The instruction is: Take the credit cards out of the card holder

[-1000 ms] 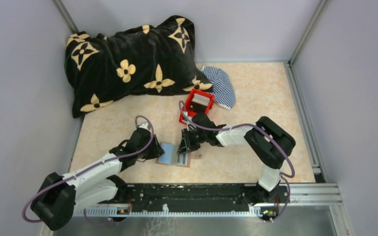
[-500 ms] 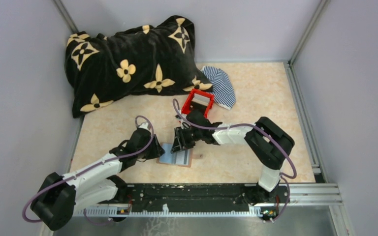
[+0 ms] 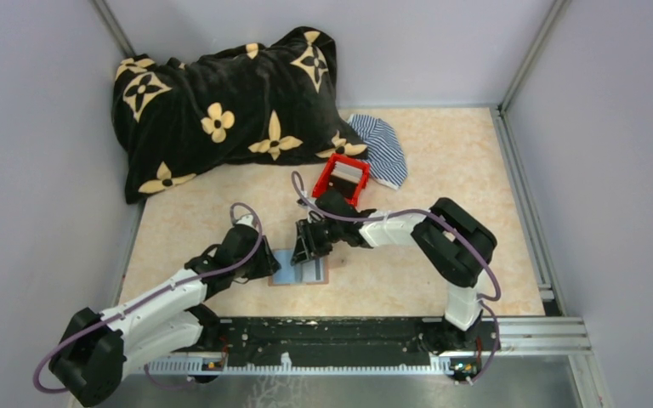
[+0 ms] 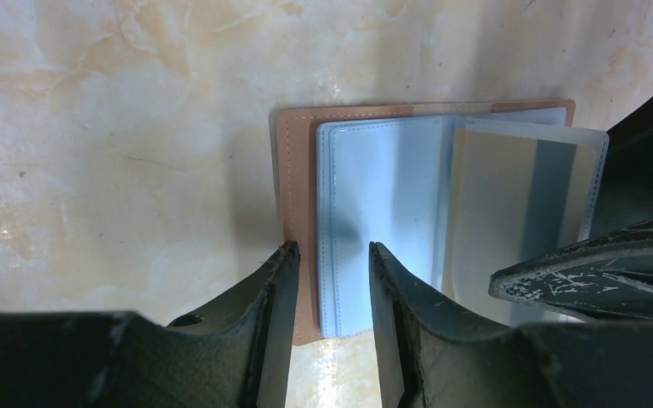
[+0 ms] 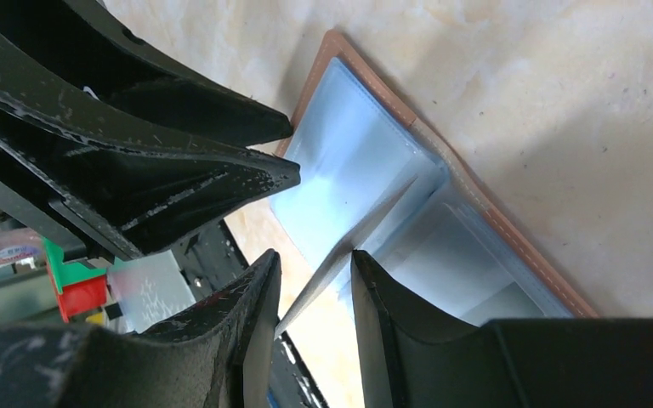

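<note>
Top external view shows me the card holder [image 3: 298, 272] lying open and flat on the table [image 3: 408, 255], close to the arms. The left gripper [image 3: 265, 263] sits at its left edge. The right gripper [image 3: 304, 252] comes down on it from the far side.

I think the job is only starting. No card is out yet, as far as I can see, and no loose card lies on the table. In the left wrist view a light blue card [image 4: 383, 204] sits under a clear page on the left half. A tan card with a grey stripe [image 4: 519, 204] sits in a clear sleeve [image 5: 340, 255] that is lifted up off the holder. All the cards have yet to be pulled out.

The left gripper's fingers [image 4: 281, 289] are a little apart. The brown edge of the holder lies in the gap between them, and they do not squeeze it. In the right wrist view the lifted sleeve runs between the right gripper's fingers [image 5: 251, 306]. I see a gap there, but I cannot tell if they pinch the sleeve or if it just leans on one finger.

Some parts are hard to see. From the top, the right gripper covers part of the holder. In the left wrist view the right gripper hides the holder's right side. I cannot count the cards. I cannot find the snap tab.

A red box [image 3: 341, 178], a striped cloth [image 3: 383, 149] and a black blanket with flowers [image 3: 221, 110] lie farther back, well apart from the holder.
</note>
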